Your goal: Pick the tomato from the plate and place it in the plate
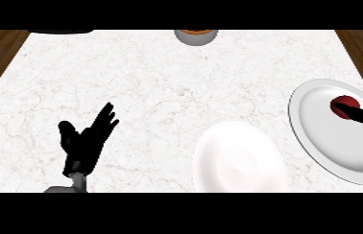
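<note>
I'm looking down at the white marbled counter (156, 84), and the tomato (343, 105) is sitting at the far right of the frame, on the grey-white plate (315, 127) that is running off the right edge. My right hand (352, 111) is only just showing there: dark fingers are crossing the tomato at the very edge of the frame, touching or overlapping it, but so little of them is in sight that I cannot tell whether they are curling round it or lying straight. So I'm judging the step in hand to be the pick itself, the closing-in on the tomato, with no lift showing yet, since the tomato is looking to be down on its plate. My left hand (85, 142) is resting at the lower left of the frame, fingers spread and pointing up, holding nothing, well apart from both plates. The second plate (237, 158), plain white, is lying at the lower middle of the frame, just beside the first one and to its left, with nothing on it. At the upper middle, a grey bowl with an orange-brown inside (195, 36) is peeking in from the top, well clear of all this. Next, as I'm reading it, I'm needing to get my fingers settled round the tomato, raise it clear of the rim, and carry it leftward across the short gap to the white plate, setting it down near the middle so it isn't rolling off.
</note>
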{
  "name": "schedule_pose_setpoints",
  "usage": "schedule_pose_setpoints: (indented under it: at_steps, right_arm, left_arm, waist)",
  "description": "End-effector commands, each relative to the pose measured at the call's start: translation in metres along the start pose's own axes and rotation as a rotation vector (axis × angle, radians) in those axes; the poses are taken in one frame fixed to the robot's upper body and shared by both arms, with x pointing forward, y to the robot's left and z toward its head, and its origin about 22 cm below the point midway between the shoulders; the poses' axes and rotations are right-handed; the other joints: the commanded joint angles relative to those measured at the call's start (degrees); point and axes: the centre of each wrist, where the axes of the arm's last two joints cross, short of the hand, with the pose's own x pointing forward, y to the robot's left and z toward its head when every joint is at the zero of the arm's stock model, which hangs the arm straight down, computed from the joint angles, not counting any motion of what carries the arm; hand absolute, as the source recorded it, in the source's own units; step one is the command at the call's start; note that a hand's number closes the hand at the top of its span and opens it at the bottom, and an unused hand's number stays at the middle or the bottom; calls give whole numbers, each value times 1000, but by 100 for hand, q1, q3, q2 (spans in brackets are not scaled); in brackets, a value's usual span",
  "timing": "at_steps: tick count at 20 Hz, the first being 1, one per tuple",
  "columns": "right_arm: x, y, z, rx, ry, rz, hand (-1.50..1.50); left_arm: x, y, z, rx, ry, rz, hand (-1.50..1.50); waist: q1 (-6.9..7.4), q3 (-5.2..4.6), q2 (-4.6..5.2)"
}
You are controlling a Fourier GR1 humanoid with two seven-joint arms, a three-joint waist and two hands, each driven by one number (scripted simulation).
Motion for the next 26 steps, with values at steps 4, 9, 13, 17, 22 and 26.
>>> schedule_pose_setpoints:
  at_steps: [4,9,13,17,22,26]
  right_arm:
    - [-25,-61,10,-34,54,-168,-150]
    - [-35,-123,24,116,39,-243,-150]
    - [-48,-140,46,208,23,-248,-150]
    - [-61,-156,79,263,27,-217,-150]
    - [-77,-169,113,272,18,-112,-150]
    - [-73,-176,125,281,27,-108,-150]
  left_arm:
    - [-9,-1,8,38,48,8,0]
    - [-9,11,-4,20,42,4,0]
    - [-16,13,3,36,39,-4,0]
    - [-11,0,9,30,49,-2,0]
    - [-21,-4,5,28,45,-3,0]
    - [-23,19,4,40,58,8,0]
  waist:
    - [-113,-29,-25]
    - [-171,-30,-17]
    - [-154,-34,-27]
    - [-190,-43,-45]
    - [-176,-38,-35]
    - [-173,-41,-36]
